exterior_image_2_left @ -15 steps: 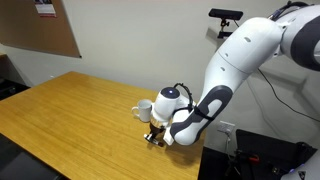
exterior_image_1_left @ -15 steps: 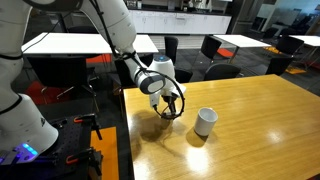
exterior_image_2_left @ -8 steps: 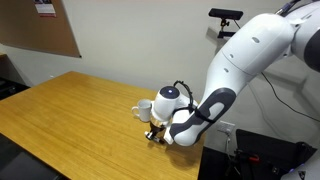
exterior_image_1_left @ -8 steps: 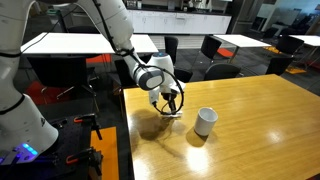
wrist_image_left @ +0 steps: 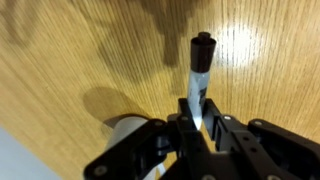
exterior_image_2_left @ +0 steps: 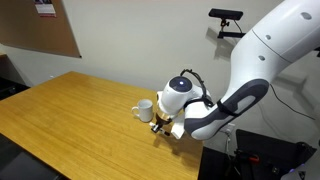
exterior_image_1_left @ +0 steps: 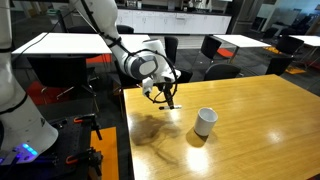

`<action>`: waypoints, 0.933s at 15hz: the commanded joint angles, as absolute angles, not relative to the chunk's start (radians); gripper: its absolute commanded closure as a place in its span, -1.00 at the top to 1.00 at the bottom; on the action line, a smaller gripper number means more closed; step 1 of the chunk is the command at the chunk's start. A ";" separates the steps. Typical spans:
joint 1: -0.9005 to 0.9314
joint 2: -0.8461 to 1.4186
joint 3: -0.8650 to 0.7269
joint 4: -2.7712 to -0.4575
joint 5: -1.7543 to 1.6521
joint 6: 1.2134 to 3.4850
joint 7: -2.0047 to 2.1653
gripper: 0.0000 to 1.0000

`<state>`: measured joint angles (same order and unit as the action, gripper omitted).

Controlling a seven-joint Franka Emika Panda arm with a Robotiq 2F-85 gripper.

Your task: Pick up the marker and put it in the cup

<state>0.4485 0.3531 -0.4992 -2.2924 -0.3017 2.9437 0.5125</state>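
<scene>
My gripper is shut on the marker, a thin pen with a black tip and a paler barrel that sticks out from between the fingers. In both exterior views the gripper hangs above the wooden table with the marker held roughly level. The small white cup stands upright on the table, a little to the side of the gripper. It also shows in an exterior view beside the gripper. In the wrist view a part of the cup peeks out beside the fingers.
The wooden table carries only the cup. Its edge lies close to the gripper. Black chairs and white tables stand behind it. A camera on a stand is at the back.
The gripper has risen off the table with the marker held in it and shifted slightly away from the cup. The cup has not moved.
</scene>
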 commanded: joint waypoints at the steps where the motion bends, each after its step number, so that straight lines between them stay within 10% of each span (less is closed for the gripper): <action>1: 0.572 0.264 -0.639 -2.350 -0.419 2.929 0.634 -0.90; 14: 1.043 0.329 -1.182 -2.265 -0.865 2.852 1.251 -0.90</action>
